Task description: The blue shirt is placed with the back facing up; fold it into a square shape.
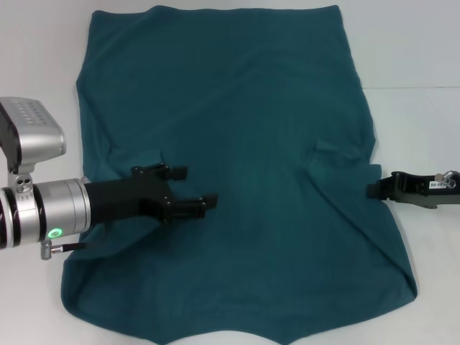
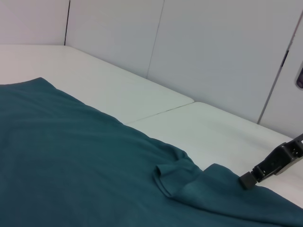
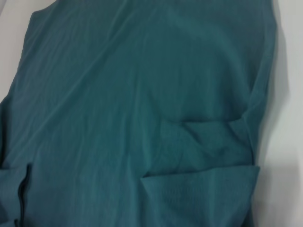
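The blue shirt (image 1: 244, 129) lies spread flat on the white table (image 1: 36, 50), wide and plain, with its sleeves turned inward. One folded-in sleeve makes a raised flap (image 1: 338, 157) near the shirt's right edge; the same flap (image 2: 176, 174) (image 3: 203, 156) shows in both wrist views. My left gripper (image 1: 188, 190) hovers open over the shirt's left half, nothing between its fingers (image 1: 169, 172). My right gripper (image 1: 374, 190) points at the shirt's right edge just below that flap. In the left wrist view the right gripper's tip (image 2: 248, 180) touches the cloth's border.
White table shows on both sides of the shirt and beyond its far hem (image 1: 215, 8). A seam between two tabletops (image 2: 161, 111) runs behind the shirt. Pale wall panels (image 2: 213, 52) stand behind the table. The shirt's near edge reaches the table front (image 1: 237, 336).
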`<state>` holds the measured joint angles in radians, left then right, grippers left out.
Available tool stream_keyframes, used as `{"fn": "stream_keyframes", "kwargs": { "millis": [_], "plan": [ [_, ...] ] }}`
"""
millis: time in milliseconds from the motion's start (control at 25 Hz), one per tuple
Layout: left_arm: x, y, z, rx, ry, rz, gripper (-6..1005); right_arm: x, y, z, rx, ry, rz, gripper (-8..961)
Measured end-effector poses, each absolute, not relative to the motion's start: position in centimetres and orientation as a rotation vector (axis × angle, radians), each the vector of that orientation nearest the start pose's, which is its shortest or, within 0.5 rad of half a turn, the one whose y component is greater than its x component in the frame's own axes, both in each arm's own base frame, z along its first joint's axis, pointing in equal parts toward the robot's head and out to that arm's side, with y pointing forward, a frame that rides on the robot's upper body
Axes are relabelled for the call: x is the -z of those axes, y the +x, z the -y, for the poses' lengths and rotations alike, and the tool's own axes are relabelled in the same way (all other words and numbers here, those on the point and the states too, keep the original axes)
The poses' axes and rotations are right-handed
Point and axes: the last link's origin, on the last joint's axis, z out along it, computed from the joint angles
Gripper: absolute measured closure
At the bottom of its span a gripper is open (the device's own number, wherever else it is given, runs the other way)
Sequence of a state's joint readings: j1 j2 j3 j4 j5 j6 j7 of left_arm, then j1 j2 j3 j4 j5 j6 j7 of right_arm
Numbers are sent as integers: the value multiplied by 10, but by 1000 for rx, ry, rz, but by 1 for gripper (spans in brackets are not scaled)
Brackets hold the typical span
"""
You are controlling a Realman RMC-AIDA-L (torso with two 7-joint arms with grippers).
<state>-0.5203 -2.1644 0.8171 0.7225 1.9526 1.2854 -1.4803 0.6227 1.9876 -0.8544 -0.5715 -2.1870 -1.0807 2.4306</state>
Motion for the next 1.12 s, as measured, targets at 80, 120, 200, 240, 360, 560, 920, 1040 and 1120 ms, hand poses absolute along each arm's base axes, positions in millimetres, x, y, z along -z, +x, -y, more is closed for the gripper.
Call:
{"fn": "stream_keyframes", "kwargs": {
  "millis": [80,120,200,240,360,560,920,1040,1120],
  "plan": [
    [32,-251,-352,598,-2589,727,91,-8,308,-387,-362,-2020,-1767,753],
    [32,-251,-352,598,-2589,727,91,-7,308,-387,-362,-2020,-1767,793],
    [32,-251,-352,598,-2588,727,91,-8,308,-387,-361,-2020,-1766,871],
    [32,-251,-352,598,-2588,726,91,-8,308,-387,-361,-2020,-1764,885],
    [32,-251,-352,597,-2584,726,91,-7,308,-387,-361,-2027,-1755,929],
    [32,-252,-353,596,-2577,727,91,-4,301,-388,-373,-2066,-1729,916],
    [32,-252,-353,596,-2574,726,91,14,269,-392,-396,-2229,-1665,854],
    [31,-252,-354,597,-2573,726,91,23,262,-392,-393,-2265,-1647,833],
    [31,-252,-354,597,-2572,726,92,28,258,-390,-387,-2306,-1619,819]
  ]
}}
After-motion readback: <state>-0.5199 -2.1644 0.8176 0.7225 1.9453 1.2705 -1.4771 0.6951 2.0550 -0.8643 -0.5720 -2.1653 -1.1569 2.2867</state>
